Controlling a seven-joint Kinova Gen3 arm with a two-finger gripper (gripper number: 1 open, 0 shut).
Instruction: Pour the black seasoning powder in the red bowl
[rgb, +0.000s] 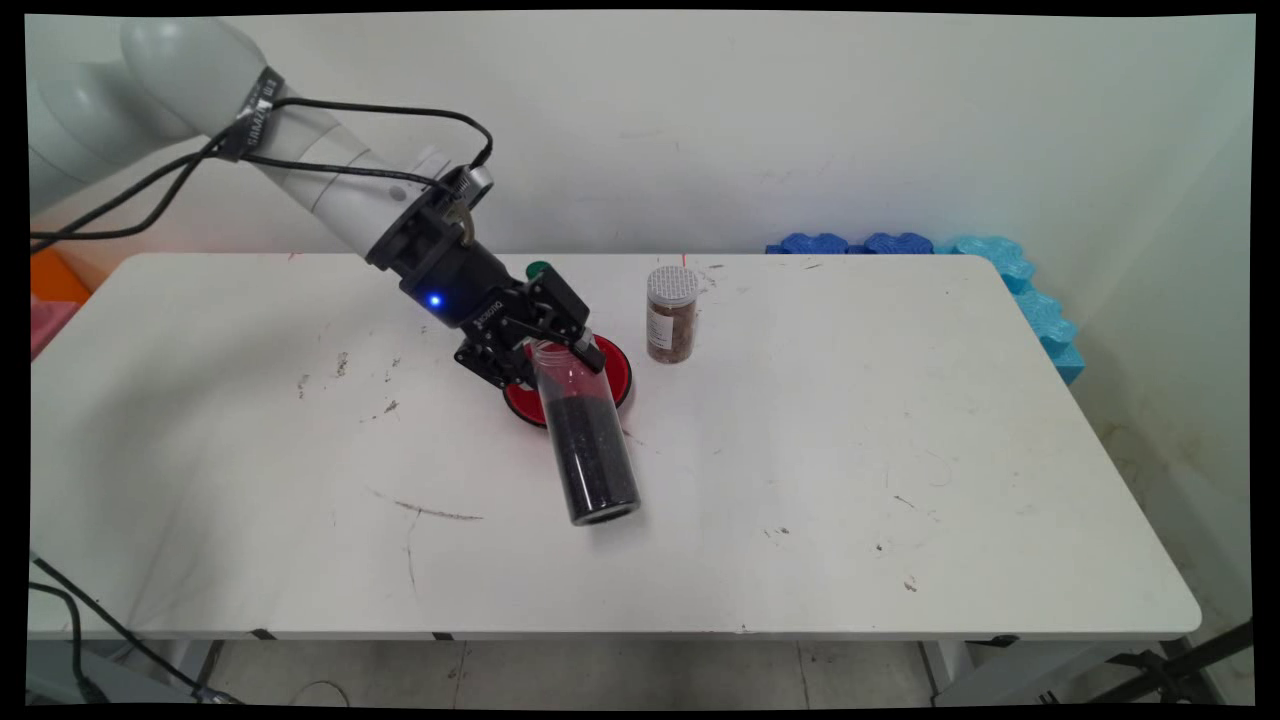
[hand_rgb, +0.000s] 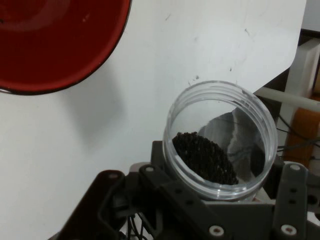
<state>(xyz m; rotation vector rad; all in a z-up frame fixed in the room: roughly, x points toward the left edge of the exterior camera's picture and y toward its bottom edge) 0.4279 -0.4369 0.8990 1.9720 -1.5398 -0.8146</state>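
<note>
Gripper (rgb: 560, 345) is clamping an open clear jar (rgb: 588, 440) of black grains near its mouth, holding it tilted in front of the red plate (rgb: 618, 380). Beyond the plate, a capped spice jar (rgb: 671, 315) is standing. Grains could be spilling onto the table (rgb: 850, 450) if the tilt steepens.

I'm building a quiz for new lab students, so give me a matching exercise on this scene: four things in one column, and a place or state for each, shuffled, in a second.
Things:
1. open jar of black grains
2. red plate
3. capped jar of brown contents
4. blue foam pieces

Places or states:
A. standing upright on the table
B. held tilted in the end effector
C. beyond the table's far right corner
D. flat on the table behind the held jar

Pairs: 1-B, 2-D, 3-A, 4-C
</note>
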